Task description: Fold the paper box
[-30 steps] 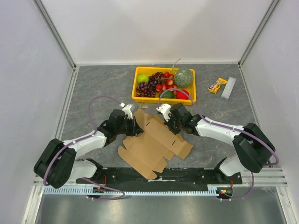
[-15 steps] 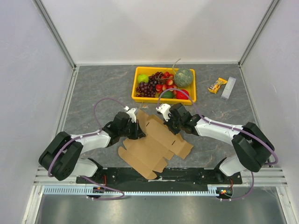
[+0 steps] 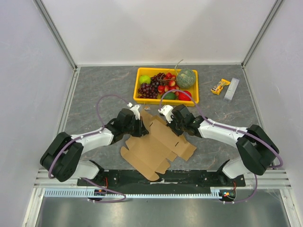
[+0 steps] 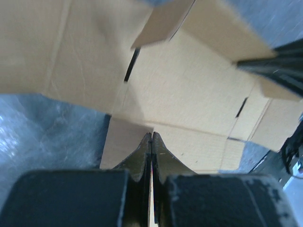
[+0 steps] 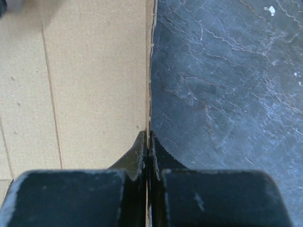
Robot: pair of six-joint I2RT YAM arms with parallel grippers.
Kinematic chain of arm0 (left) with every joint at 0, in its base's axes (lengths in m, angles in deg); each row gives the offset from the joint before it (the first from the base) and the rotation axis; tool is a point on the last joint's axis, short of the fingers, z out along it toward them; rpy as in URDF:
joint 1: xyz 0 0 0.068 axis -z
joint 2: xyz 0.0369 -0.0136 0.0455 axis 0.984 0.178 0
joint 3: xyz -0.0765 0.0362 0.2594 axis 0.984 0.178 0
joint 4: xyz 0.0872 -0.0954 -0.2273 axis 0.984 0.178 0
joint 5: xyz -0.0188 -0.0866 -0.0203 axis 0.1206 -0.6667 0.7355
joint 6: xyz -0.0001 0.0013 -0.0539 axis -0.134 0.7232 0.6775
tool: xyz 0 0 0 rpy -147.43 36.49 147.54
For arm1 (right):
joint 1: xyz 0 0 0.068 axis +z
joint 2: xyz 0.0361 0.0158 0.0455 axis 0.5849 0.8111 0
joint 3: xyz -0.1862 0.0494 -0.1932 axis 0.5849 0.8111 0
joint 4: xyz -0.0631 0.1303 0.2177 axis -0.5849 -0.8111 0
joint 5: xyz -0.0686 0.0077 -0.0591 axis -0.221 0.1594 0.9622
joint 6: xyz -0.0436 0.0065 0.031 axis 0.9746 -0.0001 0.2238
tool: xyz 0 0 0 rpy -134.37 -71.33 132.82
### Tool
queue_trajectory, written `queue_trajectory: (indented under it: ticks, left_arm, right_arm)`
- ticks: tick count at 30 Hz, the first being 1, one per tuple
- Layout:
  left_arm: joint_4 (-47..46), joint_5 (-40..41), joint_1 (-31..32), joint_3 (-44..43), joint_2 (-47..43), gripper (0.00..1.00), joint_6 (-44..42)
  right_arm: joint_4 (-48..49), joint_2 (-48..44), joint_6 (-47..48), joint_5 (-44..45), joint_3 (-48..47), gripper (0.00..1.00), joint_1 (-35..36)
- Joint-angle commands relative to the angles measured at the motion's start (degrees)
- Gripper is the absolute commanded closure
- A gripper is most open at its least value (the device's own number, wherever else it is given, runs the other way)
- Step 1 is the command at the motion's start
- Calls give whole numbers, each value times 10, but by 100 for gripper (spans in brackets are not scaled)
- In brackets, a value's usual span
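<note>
The paper box [image 3: 156,146] is a flat brown die-cut cardboard sheet lying unfolded between my arms. My left gripper [image 3: 142,126] is shut on the sheet's upper left flap; in the left wrist view its fingertips [image 4: 151,137] pinch the cardboard edge [image 4: 189,94]. My right gripper [image 3: 171,126] is shut on the sheet's upper right edge; in the right wrist view the jaws [image 5: 148,137] clamp the cardboard edge [image 5: 94,71], with bare table on the right. The far end of the sheet is lifted slightly.
A yellow tray [image 3: 141,98] of fruit stands just behind the sheet. A snack bar [image 3: 220,86] and a white bar [image 3: 231,89] lie at the back right. Grey walls close in the table on three sides.
My left gripper has moved only slightly, still shut on the left flap. The right arm has barely moved.
</note>
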Motion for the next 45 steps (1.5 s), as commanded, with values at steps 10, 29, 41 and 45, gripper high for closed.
queue_trajectory:
  ticks: [10,29,41,45]
  left_arm:
    - [71,25,-108,-140,-98,98,-32]
    - [64,16,-234,-137,-23,98,-2]
    - [-39,-152,-232,-90,10,95,9]
    - [-77,-189,-225,-51,-5,94,18]
  right_arm:
    - [-26,-65,56,-2,-23,90,3]
    - [-71,-147,121,-145,-44,100,10]
    - [-47,-176,125,-188,-35,100,10]
    - [-36,-172,114,-161,-32,100,10]
